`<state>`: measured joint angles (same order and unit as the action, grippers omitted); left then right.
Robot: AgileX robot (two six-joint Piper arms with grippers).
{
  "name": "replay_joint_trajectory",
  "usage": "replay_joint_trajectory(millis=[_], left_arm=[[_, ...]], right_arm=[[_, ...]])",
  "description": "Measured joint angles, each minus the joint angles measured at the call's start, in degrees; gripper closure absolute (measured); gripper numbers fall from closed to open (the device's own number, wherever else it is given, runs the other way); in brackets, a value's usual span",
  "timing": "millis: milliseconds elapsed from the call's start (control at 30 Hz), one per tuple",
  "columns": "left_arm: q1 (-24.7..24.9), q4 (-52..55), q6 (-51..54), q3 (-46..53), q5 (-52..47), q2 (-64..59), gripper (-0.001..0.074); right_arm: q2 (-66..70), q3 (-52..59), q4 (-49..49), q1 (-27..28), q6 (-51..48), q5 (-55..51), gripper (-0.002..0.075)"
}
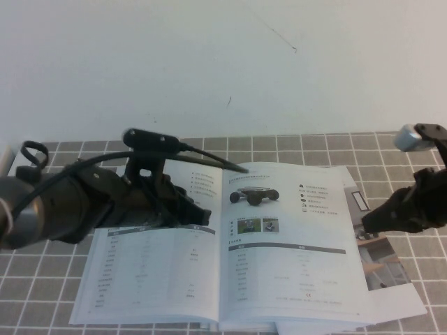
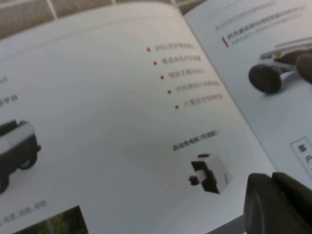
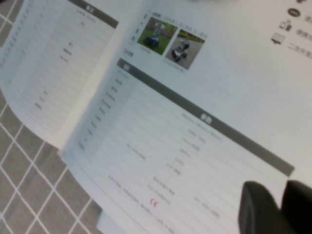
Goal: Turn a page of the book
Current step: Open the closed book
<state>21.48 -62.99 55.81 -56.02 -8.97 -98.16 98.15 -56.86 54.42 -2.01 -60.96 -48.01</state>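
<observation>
The book (image 1: 160, 272) lies open and flat on the checked table. The page (image 1: 293, 237) is its right-hand leaf, with a black rover photo, two thumbnails and a grey-headed table; it also shows in the right wrist view (image 3: 195, 122) and the left wrist view (image 2: 263, 58). My left gripper (image 1: 204, 213) is shut and empty, low over the left-hand leaf near the spine (image 2: 275, 200). My right gripper (image 1: 363, 225) is shut and empty at the page's outer edge, over the table part (image 3: 280, 207).
A loose leaflet (image 1: 384, 269) with a colour photo lies under the book's right side and sticks out at the right. The checked tablecloth (image 1: 42, 293) reaches back to a white wall. The left arm covers the upper part of the left-hand leaf.
</observation>
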Motion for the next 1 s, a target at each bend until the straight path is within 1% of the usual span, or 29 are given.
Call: replay_joint_trajectory(millis=[67, 133, 200, 233, 300, 433, 667, 1000], left_arm=[[0.4, -0.1, 0.4, 0.0, 0.8, -2.7, 0.0738], [0.4, -0.2, 0.5, 0.0, 2.0, -4.9, 0.0738], [0.4, -0.3, 0.5, 0.0, 2.8, -6.3, 0.0738], [0.4, -0.3, 0.5, 0.0, 2.9, -6.7, 0.0738], [0.4, -0.3, 0.5, 0.0, 2.9, -7.5, 0.0738], [0.4, -0.3, 0.6, 0.0, 3.4, -8.0, 0.0738], [0.4, -0.9, 0.7, -0.1, 3.4, -8.4, 0.0738], [0.4, -1.6, 0.7, -0.1, 3.4, -8.4, 0.0738]], right_arm=[[1.8, -2.1, -0.1, -1.5, 0.5, 0.3, 0.0592], [3.8, -4.0, -0.7, -3.1, 1.1, 1.1, 0.0488], [5.7, -5.3, -1.6, -4.1, 1.9, 1.7, 0.0403], [6.6, -5.9, -1.8, -4.5, 2.5, 1.8, 0.0377], [8.4, -6.8, -2.4, -5.1, 3.6, 2.0, 0.0351], [11.4, -7.8, -4.0, -5.3, 6.5, 3.5, 0.0334], [14.1, -8.1, -7.8, -5.3, 12.4, 6.5, 0.0331], [17.3, -9.0, -6.7, -5.2, 13.3, 4.0, 0.0331]])
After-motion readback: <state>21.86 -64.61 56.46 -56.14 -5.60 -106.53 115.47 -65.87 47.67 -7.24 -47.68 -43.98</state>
